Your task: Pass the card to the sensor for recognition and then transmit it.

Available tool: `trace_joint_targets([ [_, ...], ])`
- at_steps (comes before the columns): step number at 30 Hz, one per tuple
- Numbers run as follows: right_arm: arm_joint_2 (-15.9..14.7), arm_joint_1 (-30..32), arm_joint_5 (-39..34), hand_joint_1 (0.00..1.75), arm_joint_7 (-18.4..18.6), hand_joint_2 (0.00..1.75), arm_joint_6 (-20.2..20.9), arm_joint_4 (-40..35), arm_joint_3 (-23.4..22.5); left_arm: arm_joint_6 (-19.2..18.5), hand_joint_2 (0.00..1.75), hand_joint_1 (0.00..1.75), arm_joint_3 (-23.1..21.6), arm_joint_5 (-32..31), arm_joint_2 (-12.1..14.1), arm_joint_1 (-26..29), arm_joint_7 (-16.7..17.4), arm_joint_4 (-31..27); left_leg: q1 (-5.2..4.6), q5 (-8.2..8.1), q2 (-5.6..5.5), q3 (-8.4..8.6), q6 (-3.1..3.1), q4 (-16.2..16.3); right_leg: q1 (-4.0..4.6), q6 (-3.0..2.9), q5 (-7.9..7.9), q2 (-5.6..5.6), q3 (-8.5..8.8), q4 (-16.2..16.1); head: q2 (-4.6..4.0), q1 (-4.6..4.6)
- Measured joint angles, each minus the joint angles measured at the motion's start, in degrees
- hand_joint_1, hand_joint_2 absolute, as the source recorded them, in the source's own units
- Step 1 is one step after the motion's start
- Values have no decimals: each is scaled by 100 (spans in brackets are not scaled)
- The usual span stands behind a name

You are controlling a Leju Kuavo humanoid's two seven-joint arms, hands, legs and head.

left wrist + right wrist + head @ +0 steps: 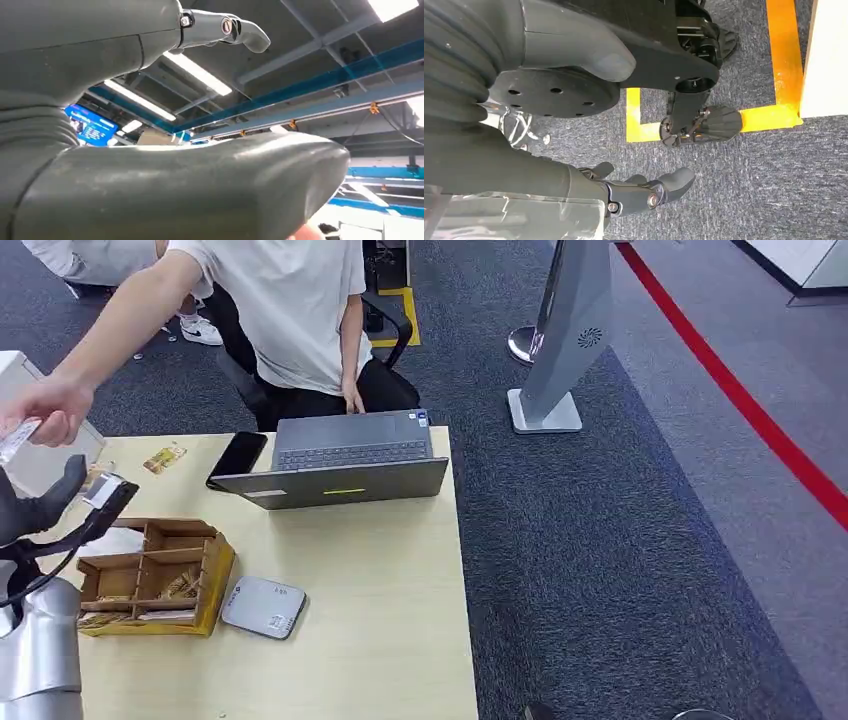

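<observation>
Card [18, 438] sits pinched in a person's hand [55, 410] at the far left, raised above the left robot hand [55, 508], whose fingers spread upward with nothing in them, probably because the handover has taken place. Below, a compartmented wooden box [155, 578] rests on the tabletop [380, 580], with the grey sensor [264, 606] just beside it, within reach for scanning. Further right, the right robot hand [644, 192] hangs toward the carpet, seemingly loose and empty.
</observation>
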Motion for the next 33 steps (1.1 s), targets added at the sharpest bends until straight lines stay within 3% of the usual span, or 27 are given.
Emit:
trace_joint_targets([
  [31, 0, 27, 11, 0, 0, 175, 0, 0, -28, 4, 0, 0, -153, 234, 0, -20, -57, 238, 0, 0, 0, 0, 0, 0, 0, 0, 0, 0, 0, 0, 0, 0],
  [32, 0, 27, 26, 0, 0, 175, 0, 0, -28, 4, 175, 0, -153, 287, -4, -20, -72, 238, 0, 0, 0, 0, 0, 0, 0, 0, 0, 0, 0, 0, 0, 0],
  [33, 0, 28, 59, 0, 0, 175, 0, 0, -28, 4, 175, 0, -151, 278, -11, -20, -74, 238, 0, 0, 0, 0, 0, 0, 0, 0, 0, 0, 0, 0, 0, 0],
])
